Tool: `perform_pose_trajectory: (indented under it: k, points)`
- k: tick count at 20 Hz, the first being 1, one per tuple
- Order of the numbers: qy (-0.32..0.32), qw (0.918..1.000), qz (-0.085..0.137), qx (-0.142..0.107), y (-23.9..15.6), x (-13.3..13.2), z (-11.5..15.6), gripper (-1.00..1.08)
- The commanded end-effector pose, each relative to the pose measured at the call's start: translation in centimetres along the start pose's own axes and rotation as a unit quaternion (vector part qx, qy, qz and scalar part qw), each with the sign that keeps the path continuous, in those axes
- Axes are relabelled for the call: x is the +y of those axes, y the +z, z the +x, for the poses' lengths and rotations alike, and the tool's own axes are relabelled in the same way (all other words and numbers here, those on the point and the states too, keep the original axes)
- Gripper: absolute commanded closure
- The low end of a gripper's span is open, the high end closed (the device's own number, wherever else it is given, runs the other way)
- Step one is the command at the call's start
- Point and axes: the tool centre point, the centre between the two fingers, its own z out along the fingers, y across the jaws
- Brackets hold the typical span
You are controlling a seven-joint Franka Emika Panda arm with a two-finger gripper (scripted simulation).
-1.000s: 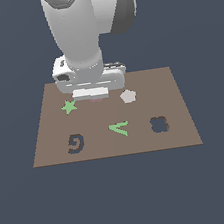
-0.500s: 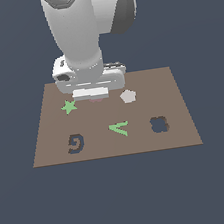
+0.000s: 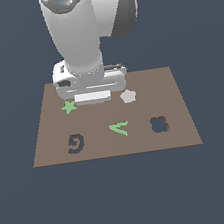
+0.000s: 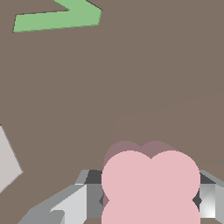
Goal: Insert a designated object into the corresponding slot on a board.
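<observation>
The designated object (image 4: 151, 188), a pale pink block with lobed corners, fills the space between my two fingers (image 4: 74, 205) in the wrist view. It rests on the brown board (image 3: 171, 85). My gripper (image 3: 96, 101) is low over the back middle of the board, shut on the block with a finger against each side. In the exterior view the hand hides the block. The slot (image 3: 159, 124), a dark notched-square cutout, lies toward the exterior view's right front of the board, apart from the gripper.
A green star (image 3: 69, 107) lies just to the exterior view's left of the hand. A whitish pentagon (image 3: 127, 96) lies just to its right. A green chevron (image 3: 119, 128) and a dark curled cutout (image 3: 75, 143) are nearer the front edge.
</observation>
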Motion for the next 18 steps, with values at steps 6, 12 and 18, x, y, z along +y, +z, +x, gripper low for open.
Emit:
perform_pose_trajectory:
  k: [6, 12, 18]
  points:
    - [-0.091, 0.9958, 0.000, 0.001, -0.2, -0.7, 2.9, 1.08]
    - [-0.202, 0.9794, -0.001, 0.001, -0.3, -2.1, 6.1, 1.08]
    - [-0.341, 0.9400, -0.001, 0.001, -0.5, -5.1, 9.7, 1.08]
